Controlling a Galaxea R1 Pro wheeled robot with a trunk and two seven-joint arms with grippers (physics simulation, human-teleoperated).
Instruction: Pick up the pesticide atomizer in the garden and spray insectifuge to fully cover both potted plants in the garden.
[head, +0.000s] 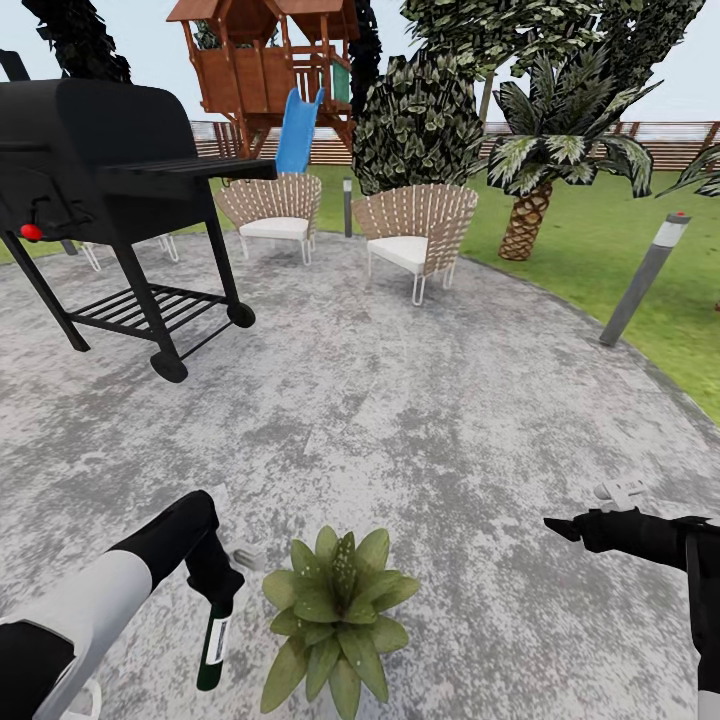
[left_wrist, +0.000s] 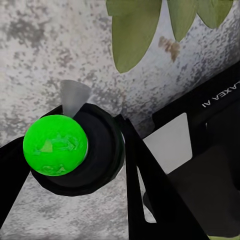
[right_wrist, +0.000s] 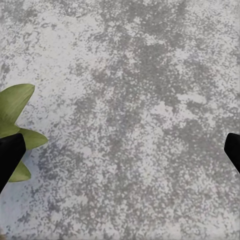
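The pesticide atomizer (head: 213, 640), a slender dark green bottle with a white label, hangs neck-up in my left gripper (head: 216, 583), which is shut on its black neck. In the left wrist view its bright green cap (left_wrist: 55, 145) sits between the black fingers (left_wrist: 145, 190), with a pale nozzle (left_wrist: 75, 96) pointing at the leaves (left_wrist: 132, 35). One potted plant (head: 335, 615), a low rosette of broad green leaves, stands on the grey paving just right of the bottle. My right gripper (head: 562, 527) hovers open and empty to the plant's right; its fingertips (right_wrist: 10, 157) frame bare paving and a few leaves (right_wrist: 17, 105).
A black grill (head: 100, 170) on wheels stands at the far left. Two wicker chairs (head: 270, 210) (head: 415, 235) sit at the paving's far edge. A grey bollard light (head: 645, 280) leans by the lawn at right, with a palm (head: 540, 190) and a wooden playhouse (head: 270, 70) behind.
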